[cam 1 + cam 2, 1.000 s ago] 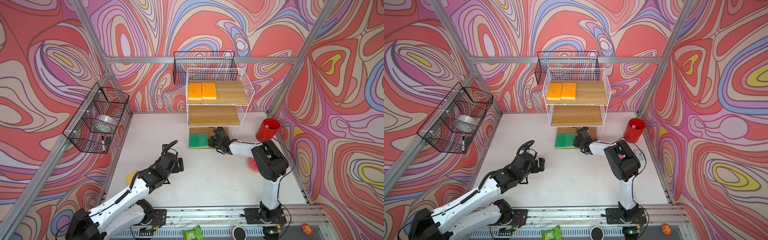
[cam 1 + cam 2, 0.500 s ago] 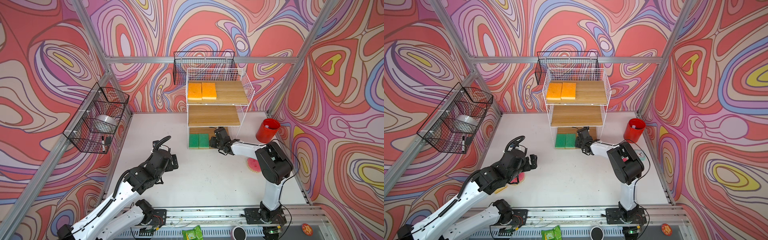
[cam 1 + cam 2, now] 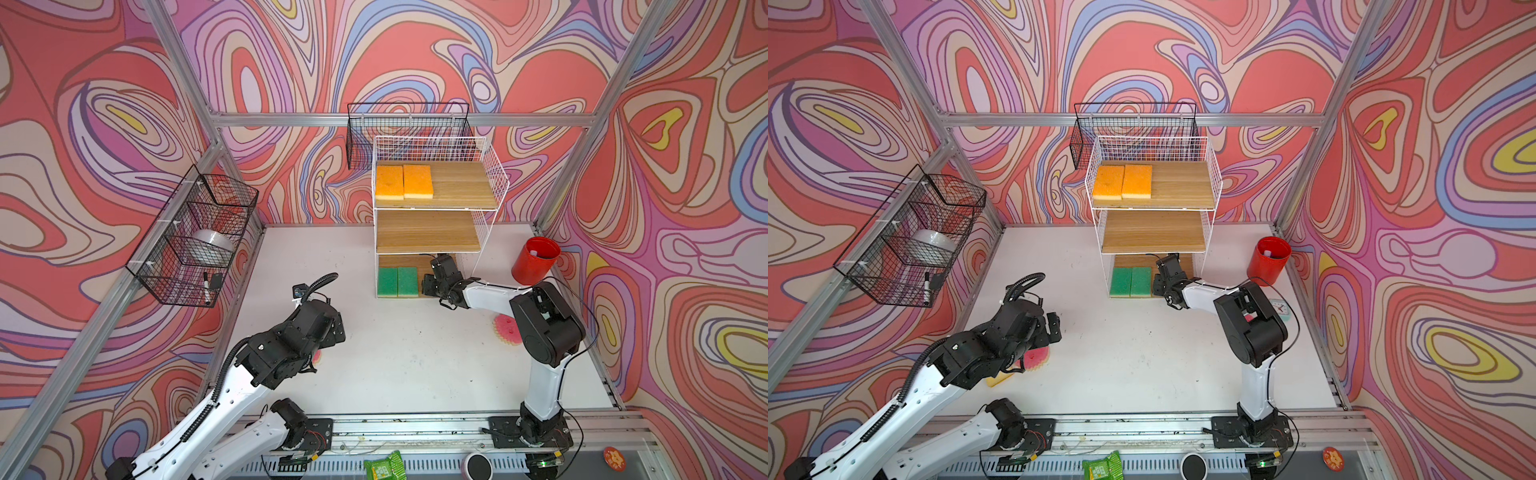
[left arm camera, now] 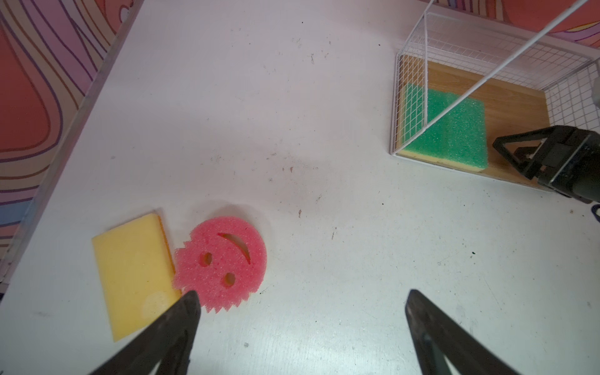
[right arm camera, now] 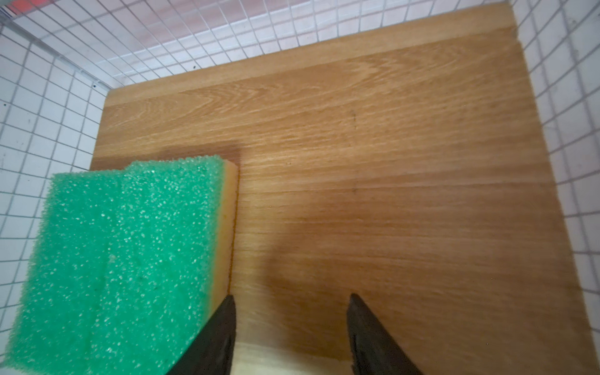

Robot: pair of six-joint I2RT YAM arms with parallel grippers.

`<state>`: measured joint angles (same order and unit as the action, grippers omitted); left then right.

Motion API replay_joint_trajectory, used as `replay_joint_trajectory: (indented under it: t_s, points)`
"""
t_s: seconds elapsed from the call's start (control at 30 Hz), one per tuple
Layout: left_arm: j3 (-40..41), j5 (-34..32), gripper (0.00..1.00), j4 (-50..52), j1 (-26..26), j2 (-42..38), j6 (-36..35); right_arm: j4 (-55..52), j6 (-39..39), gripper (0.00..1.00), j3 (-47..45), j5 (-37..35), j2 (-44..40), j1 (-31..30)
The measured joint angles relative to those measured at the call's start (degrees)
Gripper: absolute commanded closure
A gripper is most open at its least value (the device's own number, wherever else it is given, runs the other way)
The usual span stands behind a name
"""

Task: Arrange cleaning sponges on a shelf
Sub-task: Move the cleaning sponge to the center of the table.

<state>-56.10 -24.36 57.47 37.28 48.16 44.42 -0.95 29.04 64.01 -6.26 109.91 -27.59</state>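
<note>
The white wire shelf (image 3: pixel 492 183) stands at the back, in both top views. Two orange sponges (image 3: pixel 403 181) lie side by side on its top board. Two green sponges (image 3: pixel 397 281) lie on the bottom board. My right gripper (image 5: pixel 291 297) is open just over that board, one finger beside the nearer green sponge (image 5: pixel 123 256), nothing between its fingers. My left gripper (image 4: pixel 300 293) hangs wide open above the table, near a pink smiley sponge (image 4: pixel 220 263) and a yellow-side-up sponge (image 4: pixel 133 272). Another pink sponge (image 3: pixel 506 329) lies partly behind the right arm.
Black wire baskets hang on the left wall (image 3: pixel 195 241) and the back wall (image 3: pixel 407 129). A red cup (image 3: pixel 535 259) stands at the right of the shelf. A small mint clock (image 3: pixel 1280 308) lies behind the right arm. A green packet (image 3: pixel 384 467) sits on the front rail.
My left arm has swung back toward the front left, over the pink smiley sponge. My right gripper's jaws have spread wider beside the green sponges.
</note>
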Motion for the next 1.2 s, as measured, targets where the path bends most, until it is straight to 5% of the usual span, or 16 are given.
replay_joint_trajectory:
  t_s: [0.17,0.43,0.77,1.03,1.2]
  points:
    - [-3.5,3.7,0.0,3.4,-5.9,2.3,-1.1,0.3,-0.7,0.18,-4.9,1.2,-7.0,0.1]
    - [-1.9,12.2,0.02,5.5,-16.0,2.8,-2.3,0.3,-0.9,0.2,-12.2,7.7,-18.3,0.1]
    - [8.3,16.5,0.54,2.1,-25.7,5.3,-0.7,4.2,0.4,0.23,-16.8,14.5,-26.6,0.0]
    - [10.2,13.6,0.97,-2.2,-28.5,8.8,2.6,7.0,3.0,0.23,-19.2,18.4,-26.7,-0.2]
    - [13.6,10.7,1.0,-4.4,-33.8,8.9,4.3,8.4,3.9,0.24,-20.0,19.7,-27.6,-0.3]
